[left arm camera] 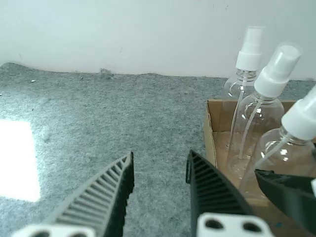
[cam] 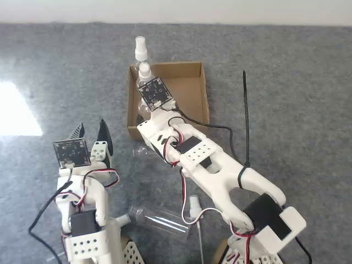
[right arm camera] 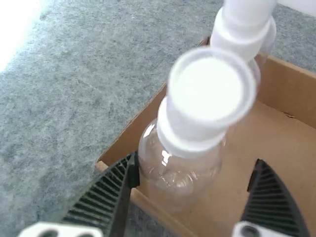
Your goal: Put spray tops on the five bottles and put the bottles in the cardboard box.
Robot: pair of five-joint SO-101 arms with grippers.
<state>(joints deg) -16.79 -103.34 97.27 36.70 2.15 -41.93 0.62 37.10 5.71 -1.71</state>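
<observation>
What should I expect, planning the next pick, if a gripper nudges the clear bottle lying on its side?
The bottle is round and lies on its side, so it will probably roll. It looks empty and thin-walled, so likely light, skidding away easily. The felt-like table cover may slow it somewhat.

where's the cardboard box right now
In the high view the cardboard box sits upper centre on the table, just ahead of the right arm; the open right hand straddles a capped bottle standing inside by its left wall.
</observation>
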